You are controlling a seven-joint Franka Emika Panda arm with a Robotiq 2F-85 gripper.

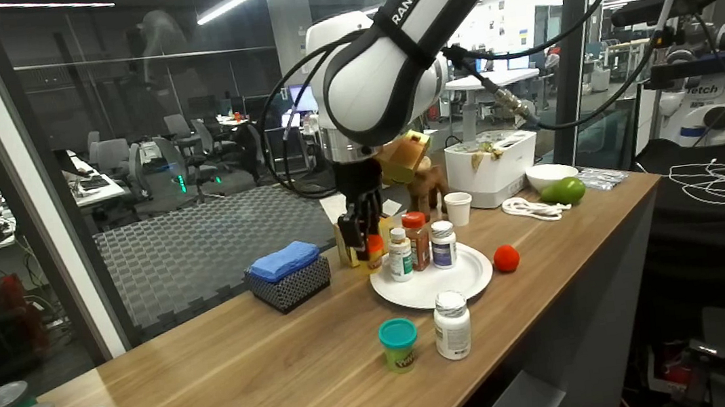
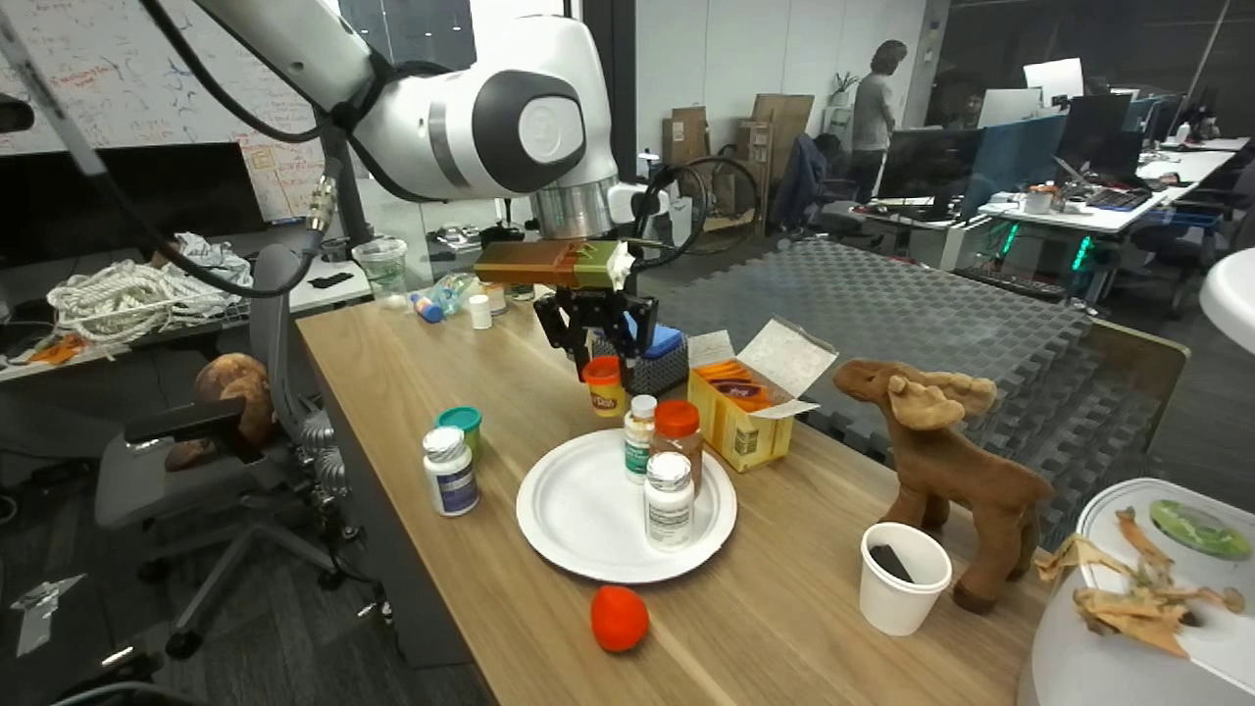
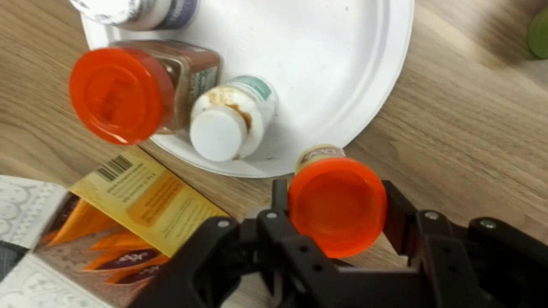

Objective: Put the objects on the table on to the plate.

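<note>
Orange plastic fills the narrow gap of the hand: black fingers clasp the lid of a squat tub, upright and just beside the plate. The tub's base is clear of the counter. It should prove light and stiff-walled, though a loose lid could pop off, so a lower hold around the body would be surer. On the plate stand a small white-capped bottle, a red-capped jar and a white pill bottle. Farther out, a round red piece lies near the plate, likely to roll unless taken across its middle. A teal-lidded tub and another pill bottle stand just beside each other, off the plate; both look rigid, perhaps slick, and best taken by the sides.
</note>
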